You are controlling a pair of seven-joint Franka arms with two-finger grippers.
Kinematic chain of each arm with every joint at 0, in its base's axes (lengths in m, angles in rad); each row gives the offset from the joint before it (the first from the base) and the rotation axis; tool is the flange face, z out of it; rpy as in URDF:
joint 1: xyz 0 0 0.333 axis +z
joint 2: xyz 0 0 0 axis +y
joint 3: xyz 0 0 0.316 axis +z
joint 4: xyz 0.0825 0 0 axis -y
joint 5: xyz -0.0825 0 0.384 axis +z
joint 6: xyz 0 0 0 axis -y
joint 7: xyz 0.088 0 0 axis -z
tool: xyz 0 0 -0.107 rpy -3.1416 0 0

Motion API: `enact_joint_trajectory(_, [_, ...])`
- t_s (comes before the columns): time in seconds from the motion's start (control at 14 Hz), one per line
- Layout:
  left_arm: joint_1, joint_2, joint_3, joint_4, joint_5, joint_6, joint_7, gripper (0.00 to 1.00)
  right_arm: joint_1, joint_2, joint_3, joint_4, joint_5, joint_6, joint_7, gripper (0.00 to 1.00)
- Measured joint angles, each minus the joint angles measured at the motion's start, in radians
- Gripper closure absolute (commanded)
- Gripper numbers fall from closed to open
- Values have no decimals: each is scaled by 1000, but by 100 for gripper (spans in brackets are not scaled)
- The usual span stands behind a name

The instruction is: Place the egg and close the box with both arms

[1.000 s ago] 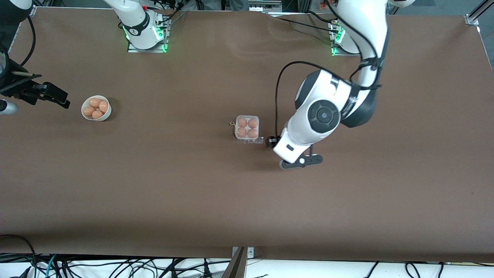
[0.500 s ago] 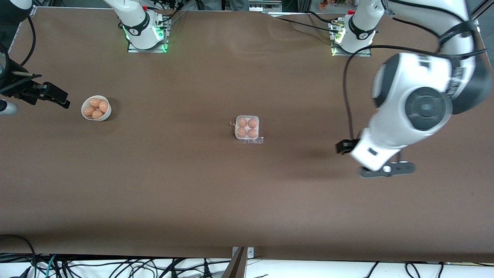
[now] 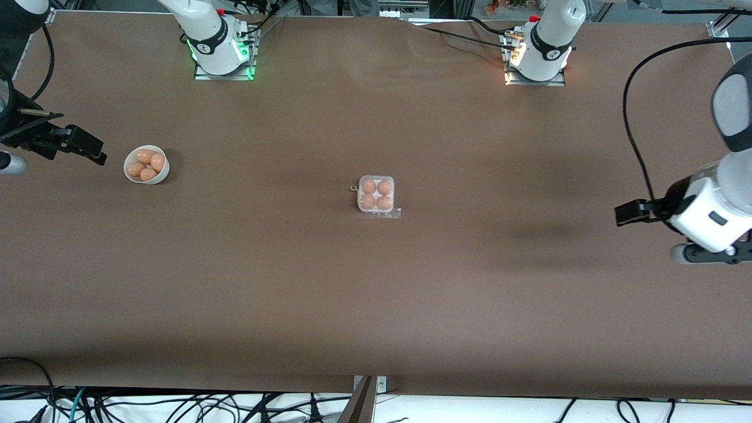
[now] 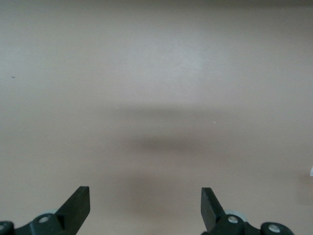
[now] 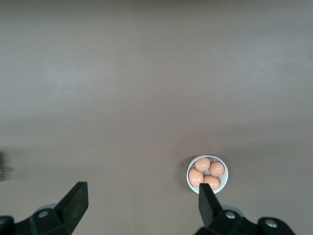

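The box (image 3: pixel 376 194) sits mid-table with four orange-brown eggs (image 3: pixel 368 186) in its white cells. Its clear lid lies down over them. A clear flap sticks out on the side nearer the front camera. My left gripper (image 4: pixel 145 200) is open and empty, high over bare table at the left arm's end; its hand shows in the front view (image 3: pixel 711 252). My right gripper (image 5: pixel 142 198) is open and empty, held high at the right arm's end of the table, beside the bowl. Only a sliver of the box shows in each wrist view.
A round white bowl (image 3: pixel 154 180) with several loose eggs stands toward the right arm's end; it also shows in the right wrist view (image 5: pixel 223 167). Brown table surface lies all round the box. Cables hang along the table's near edge.
My left arm has swung away from right beside the box toward the left arm's end of the table. The box, the bowl and the right arm have not moved.
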Motion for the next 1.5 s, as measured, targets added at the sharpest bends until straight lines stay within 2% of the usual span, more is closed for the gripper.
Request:
enact_joint_trajectory(0.14, [48,-8,-18,0,1,0,10,0,0,0,0,0,0,0,0,0])
enact_joint_trajectory(0.36, [208,-64,-180,-7,4,-3,13,0,0,0,0,0,0,0,0,0])
enact_joint_trajectory(0.5, [273,-114,-242,-50,4,-12,15,0,0,0,0,0,0,0,0,0])
enact_joint_trajectory(0.79, [277,-228,-297,-265,15,87,15,0,0,0,0,0,0,0,0,0])
enact_joint_trajectory(1.0, [276,-310,-331,-396,31,112,15,0,0,0,0,0,0,0,0,0])
enact_joint_trajectory(1.29, [276,-366,-336,-494,38,121,15,0,0,0,0,0,0,0,0,0])
enact_joint_trajectory(1.5, [274,-371,-342,-546,93,177,16,0,0,0,0,0,0,0,0,0])
